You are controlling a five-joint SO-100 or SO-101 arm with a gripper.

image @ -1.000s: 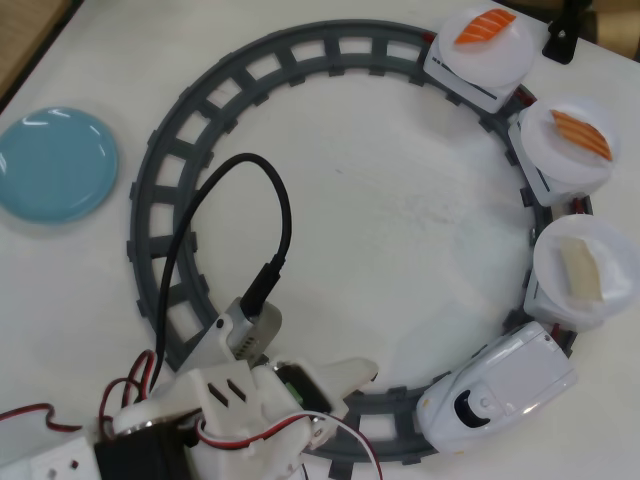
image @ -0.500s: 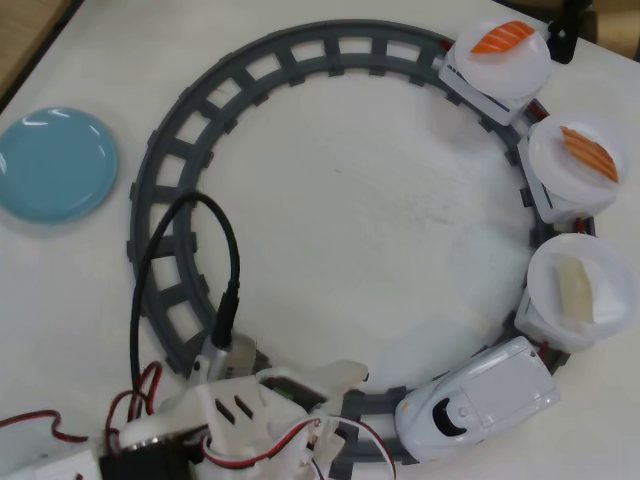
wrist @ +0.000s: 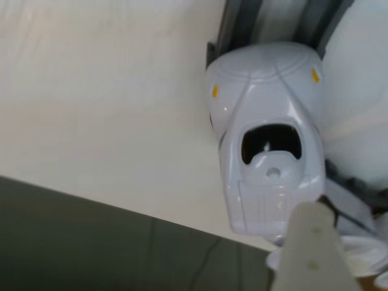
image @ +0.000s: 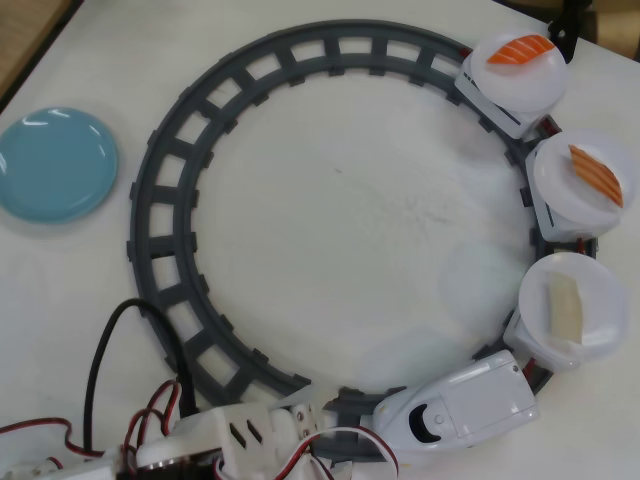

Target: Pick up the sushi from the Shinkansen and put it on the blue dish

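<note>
The white Shinkansen (image: 455, 405) stands on the grey ring track (image: 160, 190) at the bottom right of the overhead view, nose toward the arm. Behind it are three cars topped by white plates. The pale cream sushi (image: 566, 307) lies on the first plate (image: 600, 285). The blue dish (image: 55, 165) lies empty at the far left. My gripper (image: 305, 415) sits low at the bottom edge, just left of the train's nose and far from the sushi. In the wrist view the train's nose (wrist: 270, 151) fills the middle, and one pale finger (wrist: 312, 248) shows below it. The jaw gap is hidden.
The second plate (image: 560, 190) carries an orange-and-pale striped piece (image: 596, 175), and the third plate (image: 520, 85) an orange piece (image: 520, 50) with thin white stripes. Red, white and black cables (image: 105, 350) trail at the bottom left. A dark table edge (wrist: 91, 242) shows in the wrist view.
</note>
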